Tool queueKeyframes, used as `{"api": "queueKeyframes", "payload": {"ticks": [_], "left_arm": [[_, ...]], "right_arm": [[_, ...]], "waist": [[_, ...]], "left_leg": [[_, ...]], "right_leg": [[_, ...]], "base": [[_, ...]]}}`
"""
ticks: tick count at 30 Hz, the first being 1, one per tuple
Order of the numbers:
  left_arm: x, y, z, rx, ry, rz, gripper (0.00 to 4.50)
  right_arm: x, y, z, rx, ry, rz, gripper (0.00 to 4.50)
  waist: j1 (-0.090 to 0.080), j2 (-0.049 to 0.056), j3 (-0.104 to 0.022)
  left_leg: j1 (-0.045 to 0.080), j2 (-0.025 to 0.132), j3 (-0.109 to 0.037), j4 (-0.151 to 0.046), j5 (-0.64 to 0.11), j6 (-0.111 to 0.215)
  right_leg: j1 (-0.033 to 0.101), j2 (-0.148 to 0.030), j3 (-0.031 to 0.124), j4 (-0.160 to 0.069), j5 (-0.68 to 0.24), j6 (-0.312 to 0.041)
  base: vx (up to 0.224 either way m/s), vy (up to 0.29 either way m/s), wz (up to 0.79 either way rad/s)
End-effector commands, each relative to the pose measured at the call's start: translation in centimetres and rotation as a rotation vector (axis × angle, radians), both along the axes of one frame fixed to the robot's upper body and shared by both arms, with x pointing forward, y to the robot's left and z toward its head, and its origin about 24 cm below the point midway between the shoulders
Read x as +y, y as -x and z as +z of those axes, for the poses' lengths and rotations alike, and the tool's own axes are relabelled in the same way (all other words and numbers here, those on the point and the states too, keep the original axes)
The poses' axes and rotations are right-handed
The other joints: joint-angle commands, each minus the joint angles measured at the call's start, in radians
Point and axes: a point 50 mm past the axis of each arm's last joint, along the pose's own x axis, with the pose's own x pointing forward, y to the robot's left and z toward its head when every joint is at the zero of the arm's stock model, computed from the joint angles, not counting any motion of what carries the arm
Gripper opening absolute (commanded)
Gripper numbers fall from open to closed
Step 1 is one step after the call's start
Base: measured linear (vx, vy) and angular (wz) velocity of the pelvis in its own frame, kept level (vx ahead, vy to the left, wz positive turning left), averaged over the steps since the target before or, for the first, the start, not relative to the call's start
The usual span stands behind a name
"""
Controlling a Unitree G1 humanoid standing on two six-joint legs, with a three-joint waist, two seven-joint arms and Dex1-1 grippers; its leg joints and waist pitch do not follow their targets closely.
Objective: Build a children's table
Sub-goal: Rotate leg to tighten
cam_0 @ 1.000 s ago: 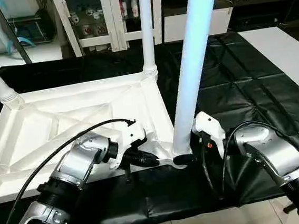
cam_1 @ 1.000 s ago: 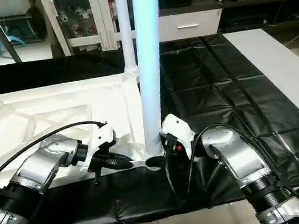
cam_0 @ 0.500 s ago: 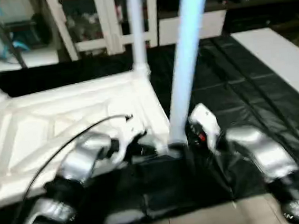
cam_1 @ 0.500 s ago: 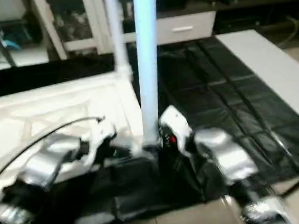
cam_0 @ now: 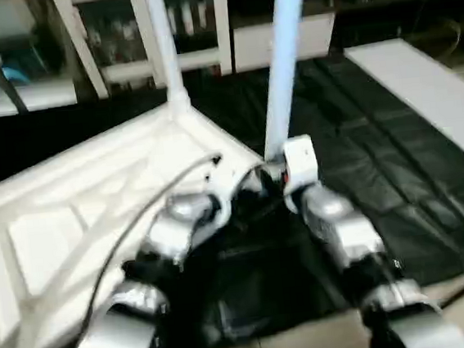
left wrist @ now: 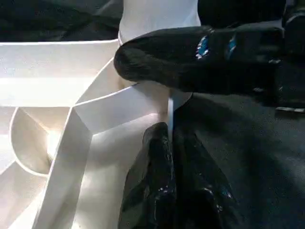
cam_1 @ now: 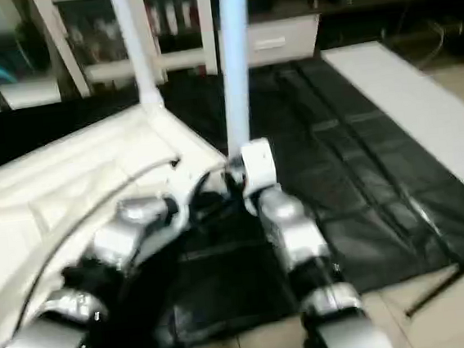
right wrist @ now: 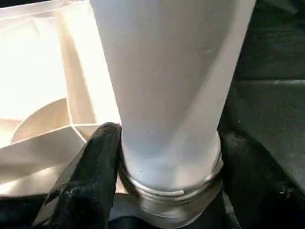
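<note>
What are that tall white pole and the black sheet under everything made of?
The leg looks like smooth, matte white plastic: even colour, with a moulded ring at its base. The black cover seems to be thin, glossy plastic or vinyl sheeting: it creases and catches the light. Neither is certain from looks alone.

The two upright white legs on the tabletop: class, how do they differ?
The near leg has the right gripper closed round its base, at the tabletop's right corner; the far leg stands free at a farther corner, with nothing touching it. Both stand upright in corner sockets.
</note>
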Motion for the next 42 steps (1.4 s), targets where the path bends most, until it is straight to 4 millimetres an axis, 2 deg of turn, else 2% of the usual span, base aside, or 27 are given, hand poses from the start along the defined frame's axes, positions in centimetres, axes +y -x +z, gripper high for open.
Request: {"api": "queueKeyframes", "payload": {"ticks": [1, 2, 4, 5, 7, 9, 10, 11, 12, 14, 15, 16, 18, 20, 21, 22, 23, 24, 25, 26, 27, 28, 29, 31, 34, 37, 42], "left_arm": [[-0.8, 0.6, -1.6, 0.038, -0.018, 0.047, 0.00], [-0.8, 0.5, -1.6, 0.036, -0.019, 0.046, 0.00], [-0.5, 0.5, -1.6, 0.037, -0.020, 0.043, 0.00], [-0.4, 0.5, -1.7, 0.040, -0.020, 0.041, 0.00], [-0.1, 0.5, -1.8, 0.043, -0.020, 0.031, 0.00], [0.2, 0.7, -1.9, 0.051, -0.020, 0.009, 0.00], [0.3, 0.8, -2.0, 0.057, -0.019, -0.008, 0.00], [0.4, 0.9, -2.0, 0.061, -0.017, -0.018, 0.00], [0.6, 1.0, -2.1, 0.067, -0.027, -0.041, 0.00], [1.2, 1.5, -2.4, 0.083, -0.056, -0.084, 0.00], [1.6, 2.1, -2.7, 0.106, -0.063, -0.148, 0.00], [1.9, 2.5, -2.8, 0.120, -0.062, -0.183, 0.00], [2.1, 2.9, -2.8, 0.132, -0.059, -0.232, 0.00], [2.5, 3.5, -2.8, 0.159, -0.054, -0.290, 0.00], [2.9, 4.2, -2.8, 0.174, -0.059, -0.361, 0.00], [2.9, 4.2, -2.8, 0.174, -0.059, -0.361, 0.00], [3.1, 4.4, -2.8, 0.183, -0.063, -0.385, 0.00], [3.3, 4.8, -2.7, 0.199, -0.062, -0.422, 0.00], [3.5, 5.3, -2.6, 0.216, -0.057, -0.463, 0.00], [3.5, 5.3, -2.6, 0.216, -0.057, -0.463, 0.00], [3.9, 6.2, -2.1, 0.250, -0.034, -0.556, 0.00], [4.0, 6.6, -1.8, 0.268, -0.022, -0.599, 0.00], [4.1, 6.9, -1.7, 0.279, -0.015, -0.625, 0.00], [4.3, 7.1, -1.4, 0.292, -0.014, -0.656, 0.00], [4.4, 7.0, -1.1, 0.293, -0.022, -0.671, 0.00], [4.4, 7.0, -0.9, 0.294, -0.025, -0.672, 0.00], [4.4, 7.1, -0.8, 0.297, -0.024, -0.675, 0.00]], "right_arm": [[5.6, 0.9, 0.9, -0.024, -0.072, 0.193, 2.69], [5.7, 0.9, 1.0, -0.034, -0.084, 0.201, 2.69], [5.6, 0.8, 1.4, -0.055, -0.122, 0.212, 2.69], [5.5, 0.8, 1.5, -0.064, -0.136, 0.216, 3.25], [5.1, 0.6, 1.9, -0.101, -0.143, 0.225, 3.39], [4.5, 0.6, 2.2, -0.122, -0.136, 0.248, 3.44], [4.0, 0.5, 2.3, -0.130, -0.130, 0.253, 3.67], [3.7, 0.5, 2.3, -0.136, -0.125, 0.256, 3.77], [3.2, 0.6, 2.4, -0.137, -0.112, 0.278, 3.77], [2.2, 1.0, 2.1, -0.123, -0.063, 0.342, 4.02], [1.1, 1.5, 2.0, -0.098, -0.042, 0.410, 4.02], [0.4, 1.9, 2.0, -0.086, -0.023, 0.460, 4.12], [-0.4, 2.4, 2.0, -0.076, 0.005, 0.522, 4.12], [-1.6, 3.0, 2.1, -0.066, 0.038, 0.585, 4.12], [-2.7, 3.6, 2.1, -0.051, 0.084, 0.654, 4.12], [-2.7, 3.6, 2.1, -0.051, 0.084, 0.654, 4.12], [-3.3, 4.0, 2.1, -0.042, 0.103, 0.684, 4.12], [-4.0, 4.6, 2.1, -0.026, 0.120, 0.730, 4.12], [-4.7, 5.2, 2.3, -0.011, 0.134, 0.779, 4.12], [-4.7, 5.2, 2.3, -0.011, 0.134, 0.779, 4.12], [-5.8, 6.5, 2.8, 0.019, 0.147, 0.879, 4.12], [-6.1, 6.9, 3.1, 0.031, 0.148, 0.918, 4.12], [-6.3, 7.2, 3.2, 0.039, 0.148, 0.940, 4.12], [-6.6, 7.6, 3.5, 0.055, 0.145, 0.976, 4.12], [-6.9, 7.7, 3.6, 0.071, 0.161, 0.998, 4.12], [-6.8, 7.7, 3.7, 0.075, 0.156, 1.003, 4.12], [-6.5, 7.9, 3.6, 0.089, 0.150, 1.032, 4.12]], "waist": [[0.006, -0.008, -0.054], [0.006, -0.012, -0.053], [0.010, -0.010, -0.050], [0.010, -0.010, -0.049], [0.009, -0.009, -0.048], [0.006, -0.008, -0.046], [0.003, -0.008, -0.046], [0.004, -0.009, -0.046], [0.003, -0.004, -0.047], [0.003, -0.005, -0.050], [0.006, -0.002, -0.049], [0.008, -0.006, -0.049], [0.010, -0.003, -0.048], [0.014, -0.002, -0.047], [0.018, -0.001, -0.043], [0.021, -0.002, -0.042], [0.021, 0.000, -0.041], [0.028, 0.004, -0.042], [0.030, 0.000, -0.041], [0.033, 0.001, -0.041], [0.033, 0.004, -0.042], [0.039, 0.001, -0.042], [0.040, 0.002, -0.041], [0.047, 0.003, -0.044], [0.055, 0.005, -0.042], [0.053, 0.004, -0.044], [0.054, 0.003, -0.046]], "left_leg": [[0.007, 0.044, -0.024, -0.071, -0.182, 0.046], [0.006, 0.044, -0.023, -0.071, -0.173, 0.056], [0.007, 0.046, -0.022, -0.072, -0.183, 0.069], [0.008, 0.046, -0.022, -0.073, -0.191, 0.068], [0.010, 0.049, -0.024, -0.077, -0.224, 0.053], [0.007, 0.049, -0.027, -0.080, -0.242, 0.049], [0.006, 0.049, -0.027, -0.081, -0.246, 0.047], [0.007, 0.050, -0.026, -0.081, -0.247, 0.048], [0.006, 0.049, -0.027, -0.080, -0.243, 0.047], [0.005, 0.049, -0.026, -0.076, -0.223, 0.056], [0.004, 0.049, -0.026, -0.076, -0.200, 0.068], [0.003, 0.051, -0.024, -0.073, -0.188, 0.084], [0.005, 0.053, -0.024, -0.072, -0.177, 0.096], [0.008, 0.055, -0.023, -0.074, -0.194, 0.092], [0.009, 0.056, -0.024, -0.079, -0.217, 0.077], [0.011, 0.060, -0.025, -0.080, -0.236, 0.065], [0.011, 0.059, -0.024, -0.081, -0.248, 0.058], [0.017, 0.060, -0.024, -0.083, -0.270, 0.043], [0.016, 0.063, -0.027, -0.087, -0.268, 0.039], [0.017, 0.063, -0.025, -0.086, -0.266, 0.039], [0.017, 0.061, -0.026, -0.087, -0.272, 0.034], [0.018, 0.065, -0.025, -0.087, -0.255, 0.043], [0.016, 0.063, -0.025, -0.088, -0.247, 0.049], [0.018, 0.061, -0.020, -0.083, -0.218, 0.060], [0.021, 0.062, -0.019, -0.083, -0.226, 0.049], [0.020, 0.061, -0.021, -0.084, -0.223, 0.034], [0.017, 0.058, -0.021, -0.079, -0.194, 0.046]], "right_leg": [[0.033, -0.050, 0.029, -0.065, -0.076, -0.249], [0.035, -0.049, 0.029, -0.065, -0.068, -0.250], [0.033, -0.052, 0.028, -0.068, -0.107, -0.251], [0.033, -0.052, 0.028, -0.070, -0.126, -0.249], [0.031, -0.050, 0.028, -0.073, -0.178, -0.238], [0.033, -0.049, 0.027, -0.074, -0.190, -0.231], [0.033, -0.050, 0.028, -0.074, -0.195, -0.228], [0.032, -0.050, 0.028, -0.075, -0.194, -0.226], [0.032, -0.050, 0.028, -0.074, -0.187, -0.229], [0.036, -0.048, 0.028, -0.070, -0.144, -0.235], [0.038, -0.049, 0.027, -0.068, -0.117, -0.242], [0.040, -0.048, 0.028, -0.066, -0.089, -0.246], [0.038, -0.048, 0.028, -0.064, -0.071, -0.256], [0.035, -0.049, 0.029, -0.067, -0.102, -0.258], [0.034, -0.048, 0.028, -0.071, -0.144, -0.254], [0.034, -0.049, 0.030, -0.072, -0.170, -0.246], [0.030, -0.048, 0.031, -0.072, -0.182, -0.246], [0.028, -0.047, 0.031, -0.073, -0.192, -0.239], [0.032, -0.046, 0.031, -0.071, -0.176, -0.235], [0.031, -0.046, 0.032, -0.072, -0.169, -0.235], [0.032, -0.045, 0.031, -0.070, -0.162, -0.240], [0.035, -0.046, 0.033, -0.067, -0.131, -0.238], [0.037, -0.046, 0.033, -0.067, -0.121, -0.240], [0.031, -0.046, 0.032, -0.066, -0.105, -0.254], [0.028, -0.048, 0.033, -0.069, -0.138, -0.253], [0.030, -0.046, 0.033, -0.065, -0.120, -0.253], [0.034, -0.047, 0.032, -0.062, -0.087, -0.256]], "base": [[0.000, 0.000, 0.00], [0.000, 0.000, 0.00], [0.000, 0.000, 0.00], [0.000, 0.000, 0.00], [0.000, 0.000, 0.00], [0.000, 0.000, 0.00], [0.000, 0.000, 0.00], [0.000, 0.000, 0.00], [0.000, 0.000, 0.00], [0.000, 0.000, 0.00], [0.000, 0.000, 0.00], [0.000, 0.000, 0.00], [0.000, 0.000, 0.00], [0.000, 0.000, 0.00], [0.000, 0.000, 0.00], [0.000, 0.000, 0.00], [0.000, 0.000, 0.00], [0.000, 0.000, 0.00], [0.000, 0.000, 0.00], [0.000, 0.000, 0.00], [0.000, 0.000, 0.00], [0.000, 0.000, 0.00], [0.000, 0.000, 0.00], [0.000, 0.000, 0.00], [0.000, 0.000, 0.00], [0.000, 0.000, 0.00], [0.000, 0.000, 0.00]]}}
